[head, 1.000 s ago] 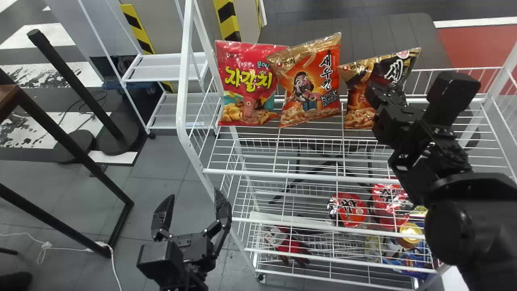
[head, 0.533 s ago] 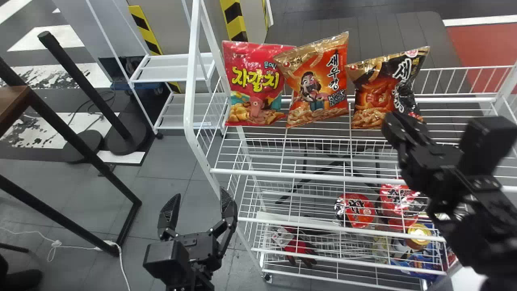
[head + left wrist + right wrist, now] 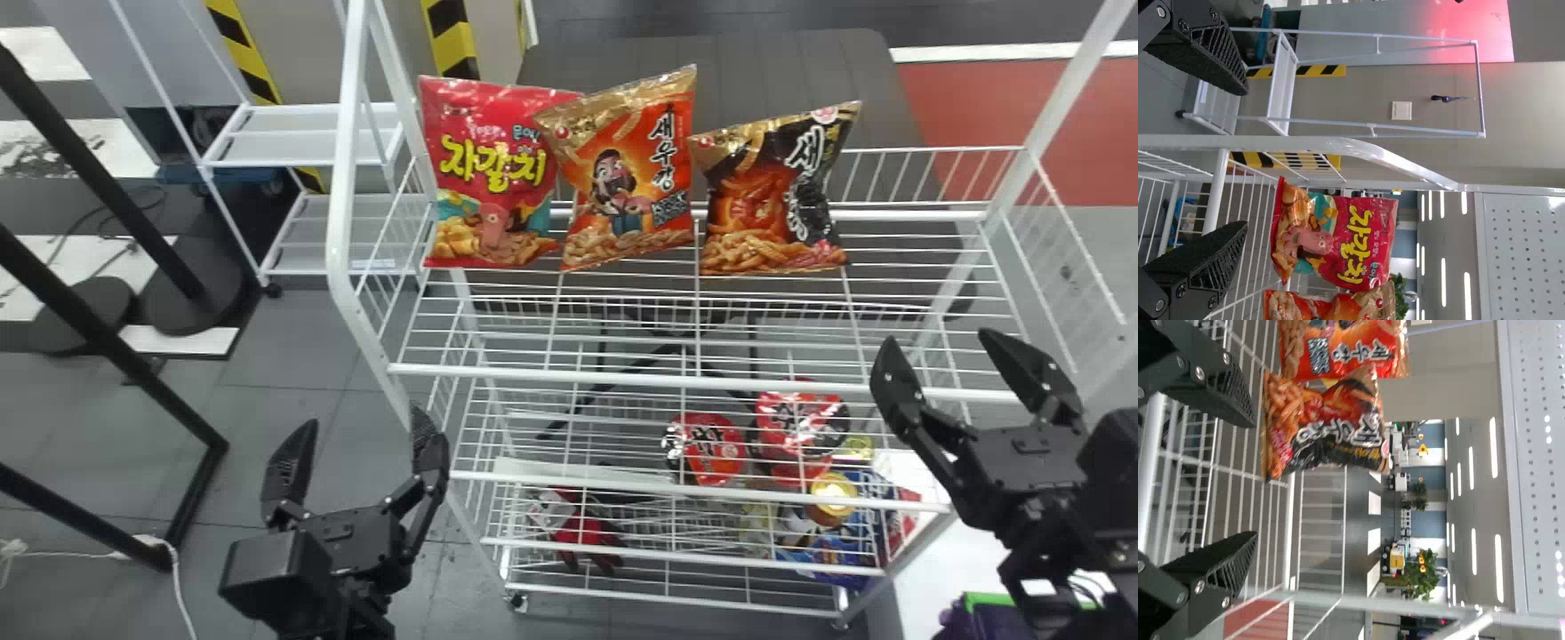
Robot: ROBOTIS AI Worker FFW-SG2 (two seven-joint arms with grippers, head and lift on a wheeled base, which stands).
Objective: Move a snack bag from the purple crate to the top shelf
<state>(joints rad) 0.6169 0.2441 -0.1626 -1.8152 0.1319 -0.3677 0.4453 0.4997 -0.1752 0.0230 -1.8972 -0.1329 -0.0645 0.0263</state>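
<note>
head view cuts off 1 purple crate (image 3: 991, 622).

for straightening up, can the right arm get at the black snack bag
Likely yes: the right tool is open by the top shelf's front rail, and nothing visibly blocks the black snack bag.

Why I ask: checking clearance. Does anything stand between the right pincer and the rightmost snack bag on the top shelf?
Nothing visible stands between the right pincer and that snack bag; the front rail looks lower.
</note>
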